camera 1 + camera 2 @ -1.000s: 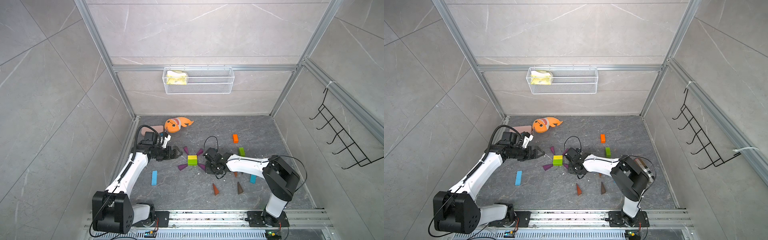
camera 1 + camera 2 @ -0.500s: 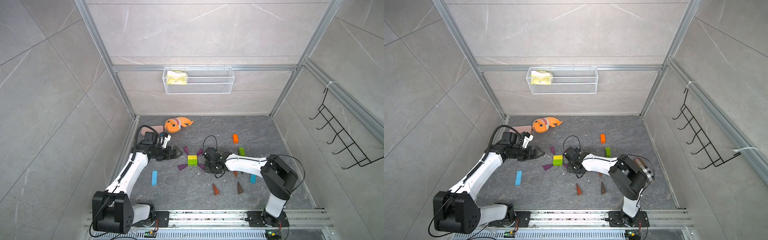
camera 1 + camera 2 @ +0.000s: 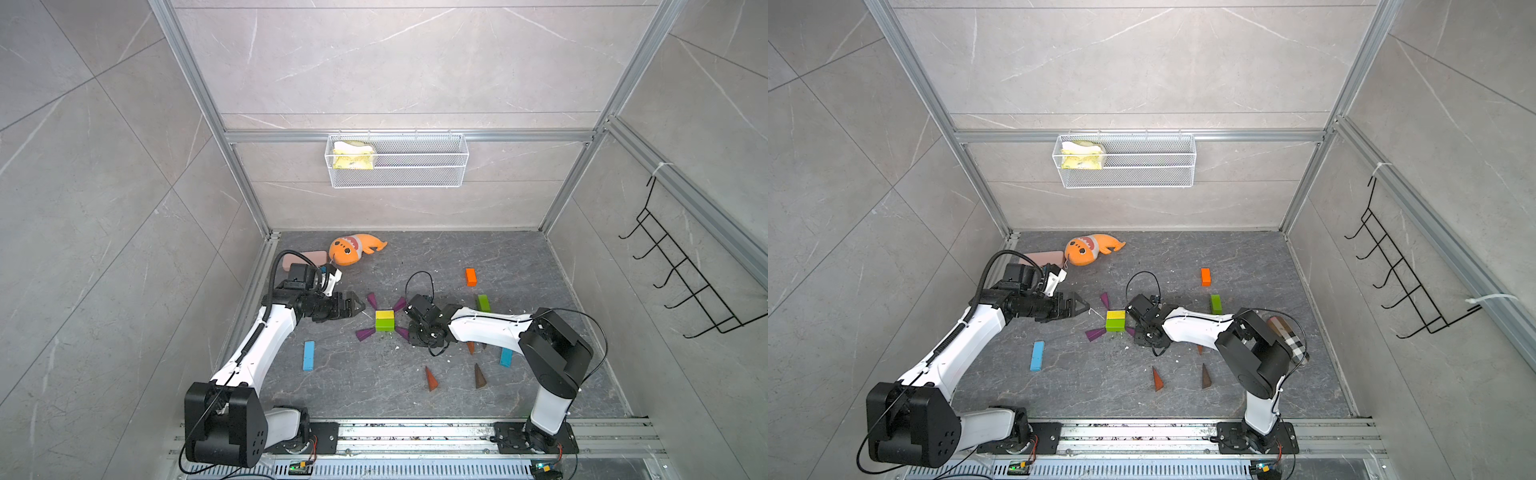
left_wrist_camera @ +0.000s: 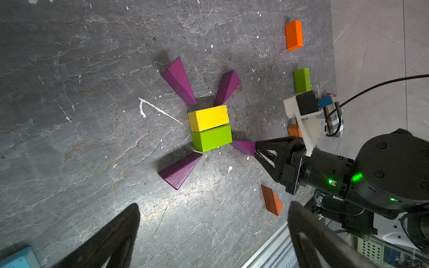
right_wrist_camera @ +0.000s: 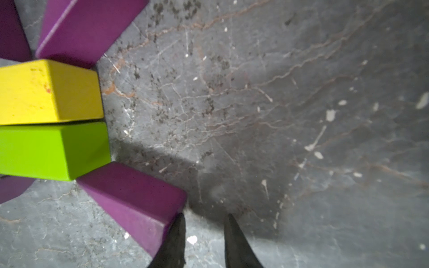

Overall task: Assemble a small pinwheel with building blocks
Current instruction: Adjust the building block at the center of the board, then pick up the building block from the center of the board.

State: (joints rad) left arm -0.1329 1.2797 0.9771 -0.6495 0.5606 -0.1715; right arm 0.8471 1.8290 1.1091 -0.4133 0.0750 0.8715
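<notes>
Right gripper [image 5: 204,217]: jaws almost closed, nothing between them. Purple painted wooden wedge [image 5: 130,192] lies just outside one finger, touching it. Its long axis runs away from the tool toward the green wooden brick [image 5: 51,150]. Right arm is nearer. Left gripper [image 3: 358,306] gapes wide, empty, beyond that brick.

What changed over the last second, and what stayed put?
The right arm's elbow drew in slightly toward the yellow-green hub; the right gripper barely shifted, one fingertip beside the hub's purple wedge. No grasp or release is visible. The open left gripper and the other blocks stayed put.
</notes>
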